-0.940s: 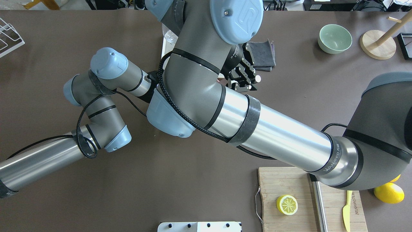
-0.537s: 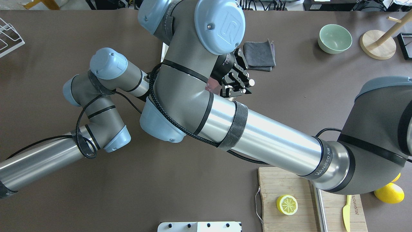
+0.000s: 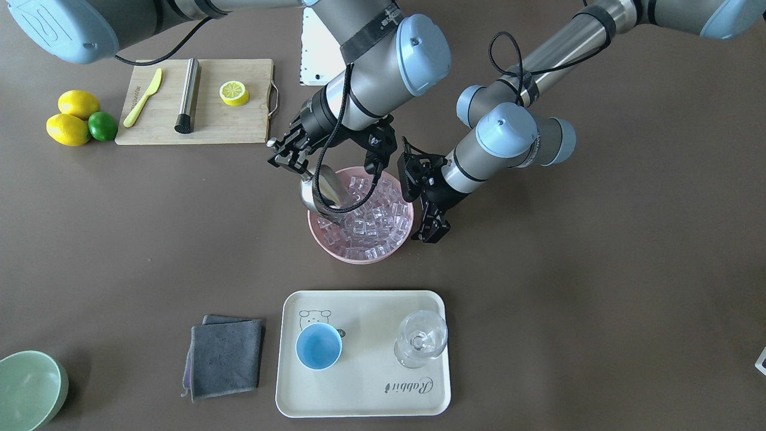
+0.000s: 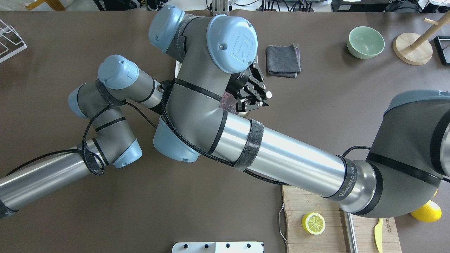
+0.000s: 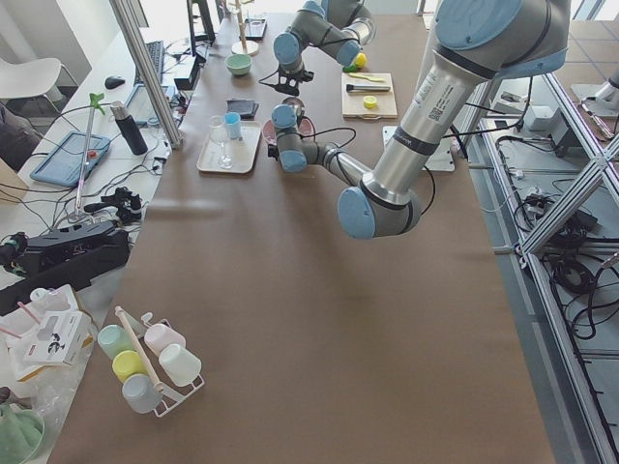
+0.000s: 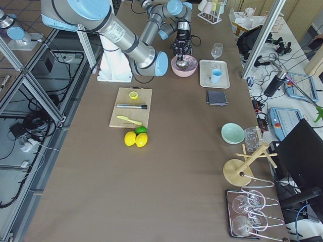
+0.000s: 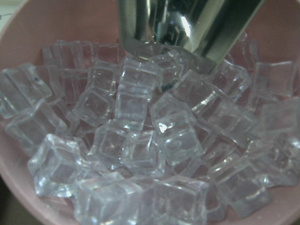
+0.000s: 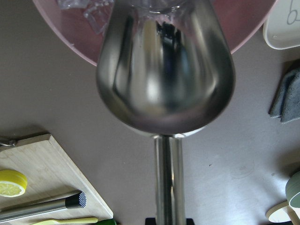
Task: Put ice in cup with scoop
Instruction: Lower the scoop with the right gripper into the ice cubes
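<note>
Jaws of the right gripper point(image 3: 297, 166) are clamped on the handle of the scoop point(image 3: 326, 188); those of the left gripper point(image 3: 435, 232) are wide open. The ice point(image 3: 374, 218) is reckoned slippery, best undercut.

From overhead the right arm point(image 4: 288, 154) hid the cup point(image 3: 319, 346), the tray point(image 3: 365, 317), the left gripper point(image 3: 432, 230) and all but a sliver of the pink bowl point(image 4: 226, 101), and covered a corner of the cutting board point(image 4: 316, 200). The right wrist view cropped the scoop point(image 8: 165, 70) at its mouth and handle end, leaving the right gripper point(image 3: 292, 160) nearly out of sight, while the left wrist view showed only its lower wall above blurred ice point(image 7: 140, 140). Facing the robot, the pale-green bowl point(image 3: 27, 389) was cut by the corner, and the left gripper's jaws stood open, not clasping the pink bowl's rim.
</note>
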Controlling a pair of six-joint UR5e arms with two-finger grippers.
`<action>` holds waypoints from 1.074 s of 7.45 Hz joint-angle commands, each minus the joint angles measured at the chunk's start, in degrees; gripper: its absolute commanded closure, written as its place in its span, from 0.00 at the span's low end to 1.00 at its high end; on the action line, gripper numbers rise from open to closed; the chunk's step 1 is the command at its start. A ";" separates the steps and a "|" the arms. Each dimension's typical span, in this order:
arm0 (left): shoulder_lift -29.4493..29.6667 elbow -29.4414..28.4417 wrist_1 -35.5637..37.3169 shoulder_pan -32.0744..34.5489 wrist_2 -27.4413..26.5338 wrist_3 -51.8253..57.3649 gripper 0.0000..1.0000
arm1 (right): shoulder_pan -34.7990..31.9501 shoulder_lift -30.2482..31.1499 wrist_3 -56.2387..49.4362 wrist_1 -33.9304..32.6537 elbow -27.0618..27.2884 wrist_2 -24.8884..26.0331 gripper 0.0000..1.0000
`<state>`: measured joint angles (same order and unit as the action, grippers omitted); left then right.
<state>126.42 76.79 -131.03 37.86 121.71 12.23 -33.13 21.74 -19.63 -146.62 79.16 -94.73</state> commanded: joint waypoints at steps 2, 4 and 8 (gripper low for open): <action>0.40 0.11 -0.02 -0.51 -0.25 -0.10 0.01 | 0.17 6.96 0.56 5.09 8.86 -0.28 1.00; 0.40 0.81 -0.02 -0.68 -0.33 -0.10 0.01 | 0.17 17.15 0.56 11.05 20.64 -0.46 1.00; 0.32 0.99 -0.02 -0.68 -0.25 -0.10 0.01 | 0.17 20.09 5.03 19.53 20.07 -0.46 1.00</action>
<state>126.82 77.65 -131.04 37.15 121.42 12.09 -32.96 40.98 -15.89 -129.02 99.35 -95.26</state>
